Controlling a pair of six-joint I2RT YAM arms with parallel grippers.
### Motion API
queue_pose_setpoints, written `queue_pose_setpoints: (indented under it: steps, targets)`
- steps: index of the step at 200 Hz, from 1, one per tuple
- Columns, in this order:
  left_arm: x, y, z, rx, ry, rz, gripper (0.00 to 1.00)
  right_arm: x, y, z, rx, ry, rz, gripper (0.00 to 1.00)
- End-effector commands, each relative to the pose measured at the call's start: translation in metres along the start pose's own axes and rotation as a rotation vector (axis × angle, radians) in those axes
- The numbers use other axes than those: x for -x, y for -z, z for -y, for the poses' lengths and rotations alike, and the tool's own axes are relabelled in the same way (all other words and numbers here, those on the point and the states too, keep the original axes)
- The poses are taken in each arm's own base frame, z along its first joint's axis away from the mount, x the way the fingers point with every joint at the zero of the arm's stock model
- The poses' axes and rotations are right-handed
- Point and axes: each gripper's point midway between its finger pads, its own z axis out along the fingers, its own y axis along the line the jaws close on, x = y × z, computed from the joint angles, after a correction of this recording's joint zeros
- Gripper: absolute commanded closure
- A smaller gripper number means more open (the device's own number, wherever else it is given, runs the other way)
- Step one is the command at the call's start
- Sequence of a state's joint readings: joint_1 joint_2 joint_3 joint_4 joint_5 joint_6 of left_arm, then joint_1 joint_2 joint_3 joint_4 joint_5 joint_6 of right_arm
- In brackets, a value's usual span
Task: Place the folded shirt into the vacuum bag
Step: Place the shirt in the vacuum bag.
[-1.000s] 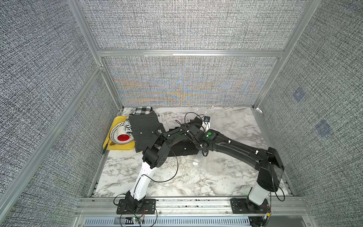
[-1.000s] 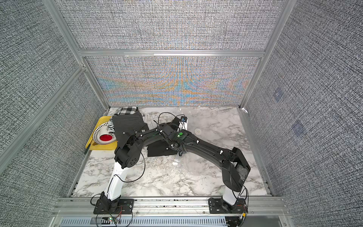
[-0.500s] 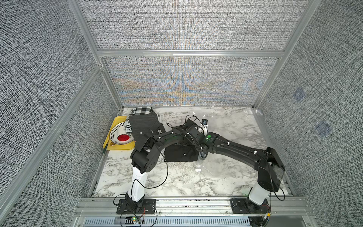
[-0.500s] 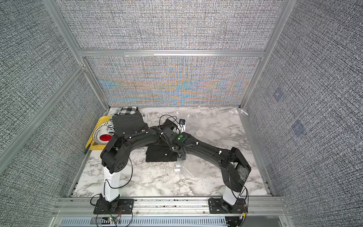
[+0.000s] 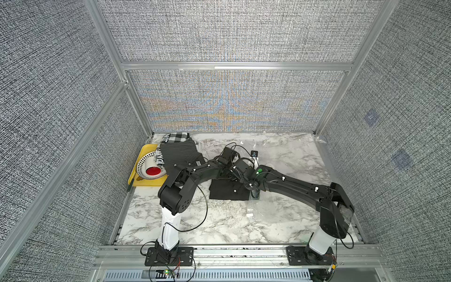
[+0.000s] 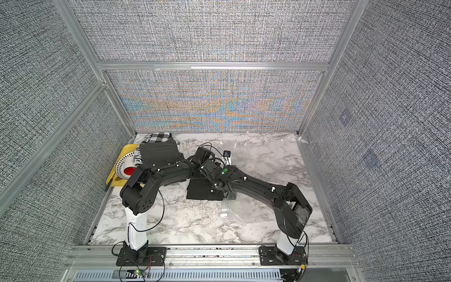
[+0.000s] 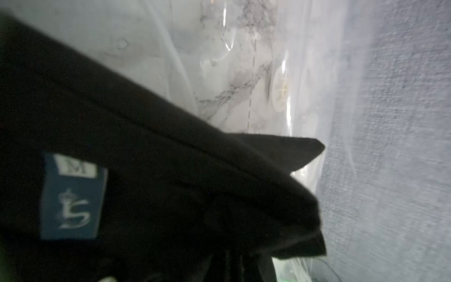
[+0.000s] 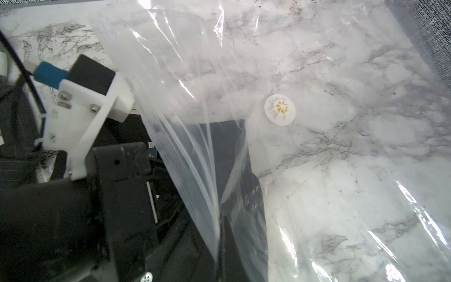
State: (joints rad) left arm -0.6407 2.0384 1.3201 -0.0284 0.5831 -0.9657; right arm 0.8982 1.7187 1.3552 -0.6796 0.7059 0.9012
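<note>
The folded shirt [image 5: 227,193] [image 6: 202,191] is black and lies mid-table. My left gripper [image 7: 238,266] is shut on its bunched cloth [image 7: 170,183], close to a blue size label. In the top views the arms hide that gripper. The vacuum bag [image 6: 268,151] [image 8: 341,195] is clear plastic spread over the right of the table, with a round white valve [image 8: 280,109] [image 6: 249,166]. My right gripper [image 8: 220,227] [image 5: 254,193] is shut on the bag's upper edge and holds it tented up. The shirt's far corner [image 8: 234,151] shows beneath that lifted sheet.
A yellow tray [image 5: 146,149] at the left wall carries a white patterned object with a red centre [image 5: 151,168]. A striped dark garment [image 5: 180,152] lies to the right of it, with a checked one [image 5: 177,137] behind. A small white clip [image 5: 250,215] sits on the bag's front edge. Fabric walls enclose three sides.
My left gripper has closed on the shirt. Its elbow swung out to the left and front. The shirt has slid a little toward the front. The right arm has lowered the bag edge a little.
</note>
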Motion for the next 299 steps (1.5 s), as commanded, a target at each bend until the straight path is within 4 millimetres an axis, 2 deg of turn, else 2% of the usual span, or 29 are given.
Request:
queue_pose_setpoints:
  steps: [1,40,70,85,134,156,179,202,244,265,299]
  targets:
    - [0.014,0.009,0.038,-0.190,0.021,0.017,1.00,-0.001,0.000,0.002,-0.005,0.004,-0.002,1.00]
    - [0.028,0.017,0.042,-0.291,0.120,0.017,1.00,-0.008,-0.004,0.005,-0.026,0.009,-0.012,1.00]
    - [0.034,0.011,0.048,-0.377,0.195,-0.006,1.00,-0.011,-0.005,0.004,-0.018,0.009,-0.016,1.00]
    - [0.036,0.009,0.053,-0.413,0.227,-0.011,1.00,-0.009,-0.002,-0.004,0.011,0.012,-0.011,1.00]
    - [0.041,-0.012,0.054,-0.422,0.325,-0.018,1.00,-0.001,0.016,-0.032,0.101,0.017,0.031,1.00]
    - [0.039,-0.024,0.047,-0.394,0.362,-0.015,1.00,-0.005,0.013,-0.035,0.089,0.021,0.022,1.00]
    - [0.037,-0.037,0.026,-0.333,0.406,0.017,1.00,-0.014,0.006,-0.038,0.084,0.030,0.002,1.00]
    - [0.033,-0.051,0.013,-0.285,0.423,0.027,1.00,-0.018,0.009,-0.053,0.131,0.036,-0.004,1.00]
    - [0.027,-0.071,-0.006,-0.217,0.443,0.035,1.00,0.004,0.042,-0.094,0.256,0.051,0.048,1.00]
    - [0.026,-0.075,-0.008,-0.197,0.437,0.039,1.00,0.013,0.053,-0.108,0.309,0.046,0.059,1.00]
    - [0.023,-0.075,-0.006,-0.176,0.413,0.035,0.97,0.024,0.059,-0.125,0.358,0.053,0.069,1.00]
